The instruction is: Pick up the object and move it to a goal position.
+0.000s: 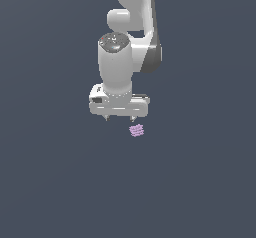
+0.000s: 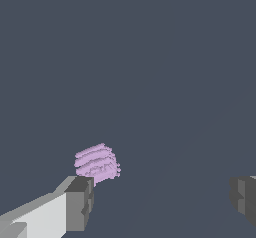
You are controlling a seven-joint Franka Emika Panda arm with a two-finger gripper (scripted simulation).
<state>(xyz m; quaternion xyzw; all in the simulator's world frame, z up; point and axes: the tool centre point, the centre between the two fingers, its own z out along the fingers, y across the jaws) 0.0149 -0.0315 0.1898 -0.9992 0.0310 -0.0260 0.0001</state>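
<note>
The object is a tiny pale lilac block with faint ridges, lying on the dark grey floor. My white gripper hangs just above it, offset a little toward the exterior view's left, with the block near the right fingertip. The jaws are open and empty. In the wrist view the object lies just beyond one grey fingertip, not between the fingers; the other fingertip is far across. The gripper holds nothing.
The white arm rises behind the gripper toward the top of the exterior view. A plain dark grey floor surrounds the block. No goal marker shows.
</note>
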